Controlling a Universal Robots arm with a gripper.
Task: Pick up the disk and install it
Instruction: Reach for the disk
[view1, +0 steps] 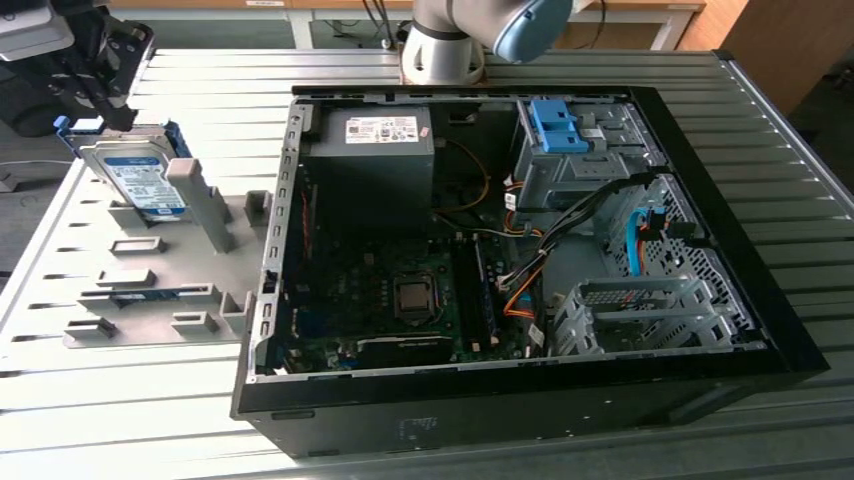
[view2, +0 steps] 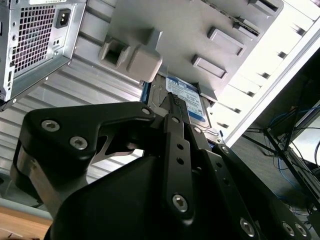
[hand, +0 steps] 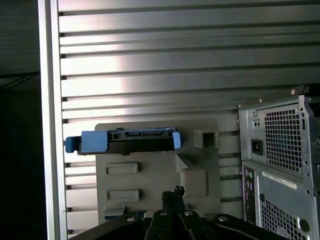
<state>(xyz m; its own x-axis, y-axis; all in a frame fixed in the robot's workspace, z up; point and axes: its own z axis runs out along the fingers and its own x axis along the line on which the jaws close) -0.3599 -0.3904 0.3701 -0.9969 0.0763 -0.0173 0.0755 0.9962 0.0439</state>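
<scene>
A black desktop computer case (view1: 534, 420) lies on its side, open, on a ribbed aluminium table (view1: 134, 430). Inside it, at the far end toward the exterior view's left, sits a dark power-supply box with a white sticker (view1: 367, 165). To that box's right, a bare bright blue plastic bracket (view1: 554, 125) tops a grey metal bay. A dark green motherboard (view1: 400, 290) covers the case floor nearer the camera, and a perforated silver drive cage (view1: 641, 310) stands at the near right. A blue flat cable (view1: 638, 235) and orange wires run between them.

Left of the case in the exterior view, close to its wall, lies a grey moulded fixture tray with raised blocks and slots (view1: 160, 270). At the tray's far end the disk, a flat silver hard drive with a white-and-blue label in a bright blue caddy (view1: 138, 180), stands on edge and leans slightly. In the first wrist view it shows edge-on as a blue bar (hand: 122, 142), and in the second wrist view its label (view2: 186, 96) shows past the tray's edge.

The black gripper (view1: 114, 105) hangs at the far left just above the disk. Its fingers are together with nothing between them, as both wrist views show (view2: 176, 100) (hand: 172, 192). In the first wrist view they sit clear of the blue frame.
</scene>
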